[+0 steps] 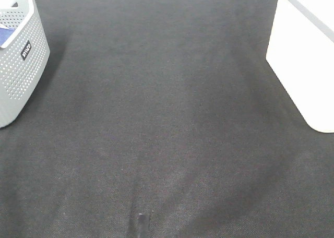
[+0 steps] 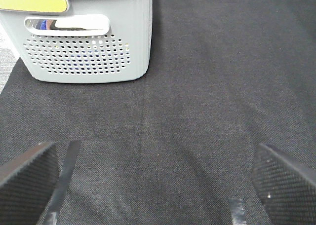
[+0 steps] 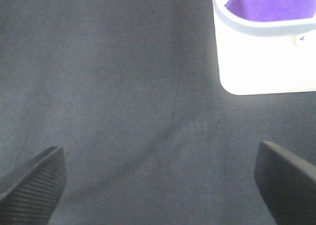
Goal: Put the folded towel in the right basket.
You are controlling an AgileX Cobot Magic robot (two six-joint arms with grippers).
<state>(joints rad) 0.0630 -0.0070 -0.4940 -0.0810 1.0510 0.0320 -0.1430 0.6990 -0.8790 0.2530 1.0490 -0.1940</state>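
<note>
The white right basket (image 1: 308, 55) stands at the right edge of the dark cloth. In the right wrist view a purple folded cloth (image 3: 276, 3) lies inside this basket (image 3: 266, 62). My right gripper (image 3: 158, 185) is open and empty, high over the bare cloth, short of the basket. My left gripper (image 2: 155, 185) is open and empty, facing the grey left basket (image 2: 89, 57). Neither gripper shows in the exterior view. No towel lies on the cloth.
The grey perforated basket (image 1: 21, 76) stands at the far left with something blue (image 1: 6, 37) inside; the blue also shows through its handle slot (image 2: 47, 23). A dark cloth (image 1: 167, 118) covers the table between the baskets.
</note>
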